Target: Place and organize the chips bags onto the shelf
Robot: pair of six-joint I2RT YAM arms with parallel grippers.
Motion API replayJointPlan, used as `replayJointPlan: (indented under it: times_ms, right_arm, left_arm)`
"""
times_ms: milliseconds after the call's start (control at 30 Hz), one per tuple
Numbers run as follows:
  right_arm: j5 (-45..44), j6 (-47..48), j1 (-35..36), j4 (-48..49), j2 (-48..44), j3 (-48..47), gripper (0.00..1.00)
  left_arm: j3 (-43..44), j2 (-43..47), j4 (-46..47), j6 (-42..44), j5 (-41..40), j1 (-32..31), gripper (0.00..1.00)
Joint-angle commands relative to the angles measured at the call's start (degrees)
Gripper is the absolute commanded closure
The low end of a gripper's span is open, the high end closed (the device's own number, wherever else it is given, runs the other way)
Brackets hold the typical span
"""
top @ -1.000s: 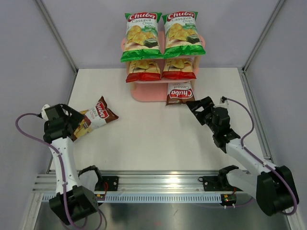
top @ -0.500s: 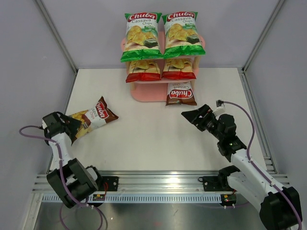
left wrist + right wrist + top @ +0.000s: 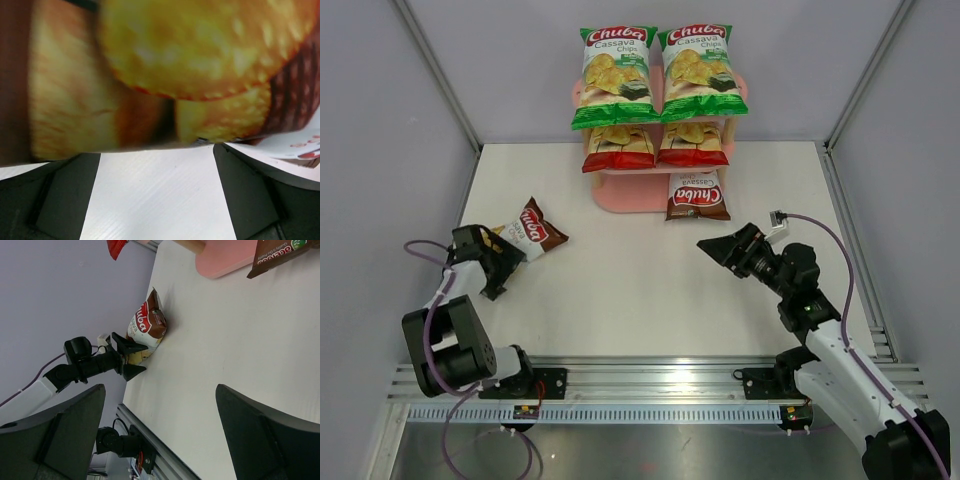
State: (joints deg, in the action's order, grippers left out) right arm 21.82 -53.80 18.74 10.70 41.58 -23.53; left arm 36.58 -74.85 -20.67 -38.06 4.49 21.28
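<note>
Left pincer [image 3: 503, 262]: mine, spread wide at the brown bag's [image 3: 534, 230] near-left end.
Bag: likely light, puffy, slick; I'd pinch the end seam.
Right pincer [image 3: 718, 247]: wide, empty.

Pale lilac walls [image 3: 380, 120] are enclosing a white desk [image 3: 640, 295]; grey metal posts [image 3: 435, 70] are rising at the corners, and a slotted rail [image 3: 650, 380] is lying along the near edge.
</note>
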Motion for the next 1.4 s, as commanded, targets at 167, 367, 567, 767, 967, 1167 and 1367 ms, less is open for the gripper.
replayJointPlan:
  times_ms: [167,367,567,767,967,1167,1367]
  right_arm:
    - [0.5,2.3,-0.1,-3.3,-2.2,-2.5,0.01]
    - [1.1,1.2,-0.1,-2.5,-3.0,-2.2,0.01]
    - [2.3,1.7,-0.1,-4.3,-3.3,-3.4,0.01]
    - [2.5,2.9,-0.2,-6.1,-3.1,-5.0,0.0]
    - [2.5,3.3,-0.1,-7.4,-2.9,-6.0,0.01]
    - [2.1,3.6,-0.2,-8.5,-2.2,-7.4,0.01]
    - [1.6,3.1,-0.2,-8.3,-1.6,-7.8,0.0]
  left_arm:
    - [0.2,11.1,-0.7,-7.3,-8.9,-4.1,0.01]
    - [-1.2,23.7,-6.3,-16.8,-19.3,-4.1,0.01]
    - [-1.9,24.6,-7.9,-24.0,-23.4,-0.2,0.01]
    - [-5.1,22.4,-3.0,-29.2,-21.2,2.1,0.01]
    - [-10.7,20.4,6.9,-30.9,-21.0,2.5,0.01]
    - [-14.6,16.2,18.9,-30.0,-21.2,3.4,0.01]
    - [-14.2,7.8,29.3,-27.8,-19.8,4.2,0.01]
